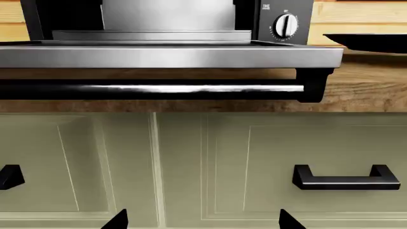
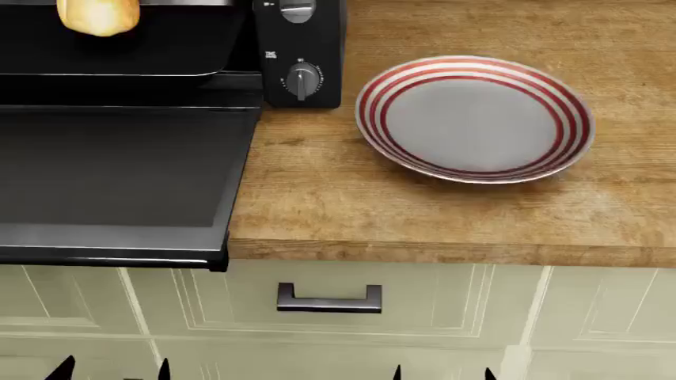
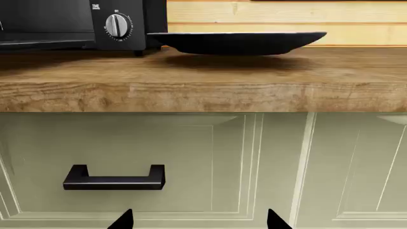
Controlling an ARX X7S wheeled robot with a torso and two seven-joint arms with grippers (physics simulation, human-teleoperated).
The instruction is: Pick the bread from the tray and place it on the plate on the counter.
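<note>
Spanning view: warm brown wood-grain counter (image 2: 444, 214), thick front edge above cream cabinet fronts (image 2: 444, 305); bare wood between plate and edge. Black toaster oven (image 2: 301, 47), door panel (image 2: 116, 170) dropped flat past edge. Black baking tray (image 2: 127, 55) inside; golden-brown bread roll (image 2: 98, 14) on it. Red-striped round plate (image 2: 473, 117) beside oven. Left gripper (image 2: 111, 370), right gripper (image 2: 442, 374): fingertips spread, empty, below counter. Dial lettering unreadable.

Head downward; wrists level, facing counter (image 3: 203, 95) front.
</note>
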